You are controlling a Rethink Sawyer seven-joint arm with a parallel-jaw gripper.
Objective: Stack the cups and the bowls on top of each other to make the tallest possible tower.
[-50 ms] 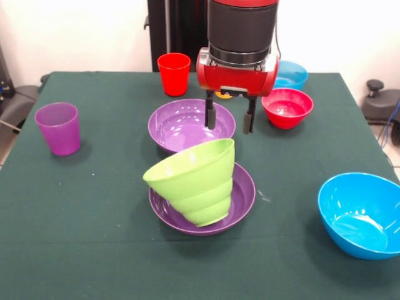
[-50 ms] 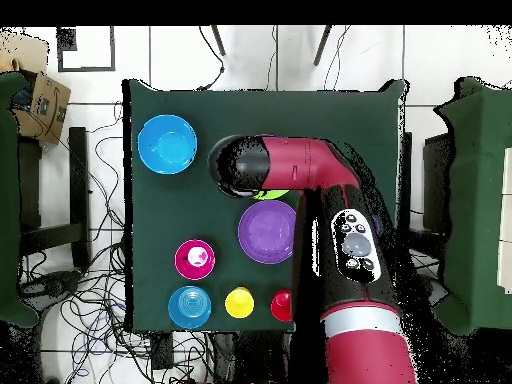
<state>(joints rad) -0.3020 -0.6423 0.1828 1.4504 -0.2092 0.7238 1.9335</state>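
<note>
Hovering with fingers spread and nothing between them, gripper (image 1: 230,119) poised above and to the right of the lime green bowl (image 1: 195,180), a second purple bowl (image 1: 187,125) farther back.

Tipped on its side, mouth turned up toward the camera's left, lime green bowl resting inside a purple bowl (image 1: 242,199) at table centre; stepped outer wall leaning on that bowl's floor, not nested flat. So far only a 2-piece, lopsided tower.

Farther out: red bowl (image 1: 287,107) and light blue bowl (image 1: 294,74) to the right of the wrist, red cup (image 1: 174,73) behind the open purple bowl, purple cup (image 1: 58,127) well apart at the left, large blue bowl (image 1: 362,215) near the right front corner. Seen from overhead, yellow cup (image 2: 239,302) in the row beside the base, between the light blue bowl and the red cup; lime bowl mostly hidden there under the arm (image 2: 300,170).

Judged glossy, thin, stiff and light, so likely slippery and quick to skid or roll when nudged. Best hold probably across the rim wall, 1 finger inside and 1 outside, at the raised edge nearest the gripper; pinching the tapered, ribbed flank risks squirting the bowl out. Tilt needing correction before anything else sits on top.
</note>
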